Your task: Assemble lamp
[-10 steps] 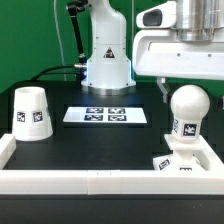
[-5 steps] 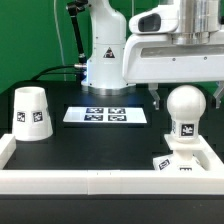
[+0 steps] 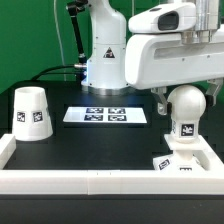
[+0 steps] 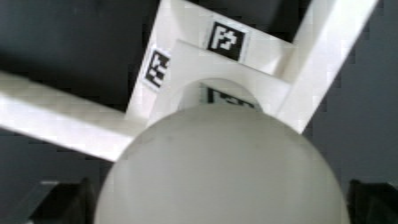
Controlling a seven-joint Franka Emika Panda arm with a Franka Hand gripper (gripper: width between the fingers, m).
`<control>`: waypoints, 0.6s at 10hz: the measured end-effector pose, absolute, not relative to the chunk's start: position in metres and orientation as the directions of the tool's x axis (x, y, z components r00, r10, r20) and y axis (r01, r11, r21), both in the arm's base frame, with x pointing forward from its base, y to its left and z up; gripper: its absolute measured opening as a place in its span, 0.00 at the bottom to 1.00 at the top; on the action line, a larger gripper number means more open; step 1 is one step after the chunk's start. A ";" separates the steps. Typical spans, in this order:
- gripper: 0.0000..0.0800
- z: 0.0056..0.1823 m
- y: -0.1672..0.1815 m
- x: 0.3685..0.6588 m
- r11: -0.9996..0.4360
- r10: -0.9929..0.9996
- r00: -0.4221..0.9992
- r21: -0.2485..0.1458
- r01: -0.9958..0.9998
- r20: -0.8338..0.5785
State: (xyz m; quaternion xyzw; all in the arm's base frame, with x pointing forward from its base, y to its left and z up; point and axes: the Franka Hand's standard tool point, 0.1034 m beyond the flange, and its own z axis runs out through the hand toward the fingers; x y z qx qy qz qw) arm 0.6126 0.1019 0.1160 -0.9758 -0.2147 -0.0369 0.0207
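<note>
The white ball-shaped bulb point(image 3: 187, 103) stands upright on the low square base point(image 3: 180, 163) in the near corner at the exterior view's right. My gripper point(image 3: 187, 98) is over the bulb, open, with one dark finger point(image 3: 160, 101) on each side of the ball and apart from it. In the wrist view the bulb point(image 4: 214, 165) fills the space between my fingertips point(image 4: 64, 203), and the tagged base point(image 4: 187, 45) shows beyond it. My gripper point(image 4: 214, 208) holds nothing. The cup-like shade point(image 3: 32, 113) stands alone at the exterior view's left.
The marker board point(image 3: 106, 116) lies flat in the middle of the black table. A white wall point(image 3: 100, 182) runs along the near edge and the sides. The arm's white pedestal point(image 3: 105, 62) stands at the back.
My gripper and the wrist have shifted toward the exterior view's left. The bulb has shifted slightly left; base and shade have not moved.
</note>
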 end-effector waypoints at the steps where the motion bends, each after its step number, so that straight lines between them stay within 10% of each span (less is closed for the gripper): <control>1: 0.87 0.116 0.103 0.613 -0.883 0.466 0.881 -0.019 0.469 0.082; 6: 0.87 0.114 0.104 0.613 -0.562 0.826 0.560 0.032 0.826 0.061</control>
